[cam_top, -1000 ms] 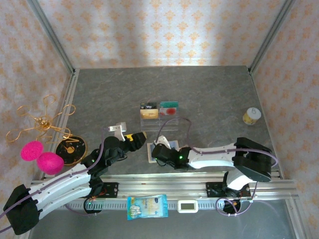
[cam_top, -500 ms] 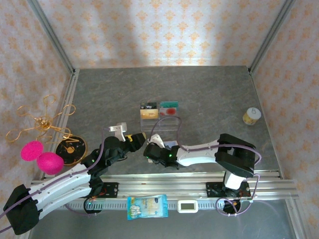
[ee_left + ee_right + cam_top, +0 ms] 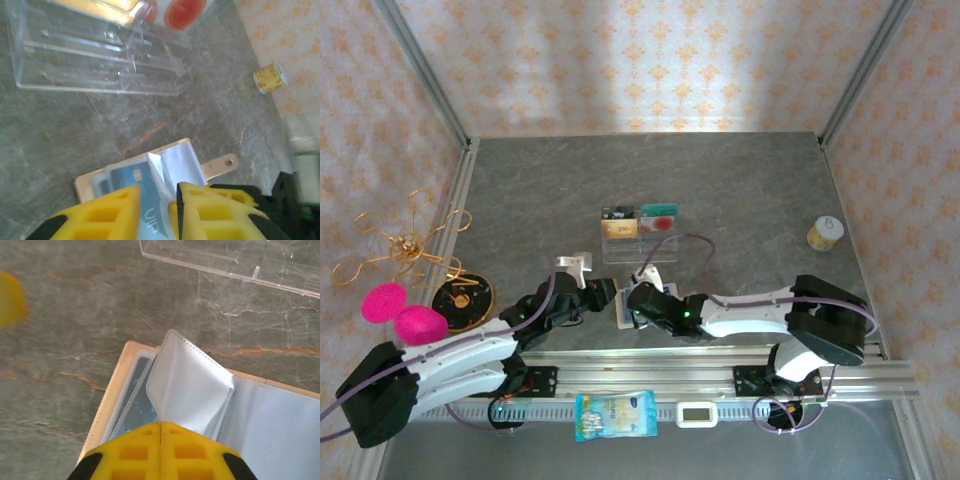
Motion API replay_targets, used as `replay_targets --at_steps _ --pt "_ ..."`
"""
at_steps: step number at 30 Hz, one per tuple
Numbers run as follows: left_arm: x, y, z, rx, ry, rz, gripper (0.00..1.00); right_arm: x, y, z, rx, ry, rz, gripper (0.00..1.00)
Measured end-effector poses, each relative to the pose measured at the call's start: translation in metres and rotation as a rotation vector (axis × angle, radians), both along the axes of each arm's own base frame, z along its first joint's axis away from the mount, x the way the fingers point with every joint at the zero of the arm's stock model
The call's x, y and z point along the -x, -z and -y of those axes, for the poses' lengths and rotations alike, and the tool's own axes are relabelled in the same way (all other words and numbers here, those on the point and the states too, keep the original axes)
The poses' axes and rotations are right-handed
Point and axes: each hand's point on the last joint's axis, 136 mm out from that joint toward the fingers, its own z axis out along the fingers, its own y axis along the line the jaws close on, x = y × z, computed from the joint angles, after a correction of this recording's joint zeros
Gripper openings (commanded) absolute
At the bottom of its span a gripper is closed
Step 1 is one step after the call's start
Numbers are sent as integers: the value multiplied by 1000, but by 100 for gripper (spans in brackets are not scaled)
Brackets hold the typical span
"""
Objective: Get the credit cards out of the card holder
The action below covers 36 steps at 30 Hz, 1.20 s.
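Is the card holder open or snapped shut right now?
Open: the card holder lies spread flat, clear pockets exposed, the right hand pinching one pocket leaf upward.

White arms (image 3: 460,360) with black joints, trailing purple cables (image 3: 686,237), end in yellow slotted fingers (image 3: 107,215).

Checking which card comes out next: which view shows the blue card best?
The left wrist view: the blue card lies large, print showing, in the card holder. The right wrist view gives a blue strip beside the lifted clear pocket; from above it is too small to tell.
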Motion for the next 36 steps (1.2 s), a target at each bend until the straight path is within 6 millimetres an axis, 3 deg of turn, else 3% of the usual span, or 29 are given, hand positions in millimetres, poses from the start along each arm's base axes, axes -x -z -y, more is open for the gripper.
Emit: replay_targets --at_steps 5,8,10,18,22,25,29,33,36 --pt "2 21 20 -55 56 -61 0 4 -7 2 -87 25 -16 2" --pt "-2 27 32 -74 75 -87 0 6 -6 11 -117 55 -30 24" --pt "-3 29 41 -81 95 -97 0 6 -10 16 -137 81 -25 32" --pt "-3 25 100 -108 254 -100 0 2 -60 56 -319 224 43 33" --pt "-4 37 117 -131 313 -134 0 2 -64 71 -320 266 49 32" --pt "0 42 109 -156 304 -149 12 2 -66 73 -327 272 47 29" --pt "2 14 73 -104 222 -82 17 6 -62 68 -321 238 22 23" --pt "-9 3 30 -65 89 -42 17 5 -45 53 -263 161 -41 35" --pt "-9 16 4 -94 12 -76 36 3 -29 28 -160 75 -82 36"
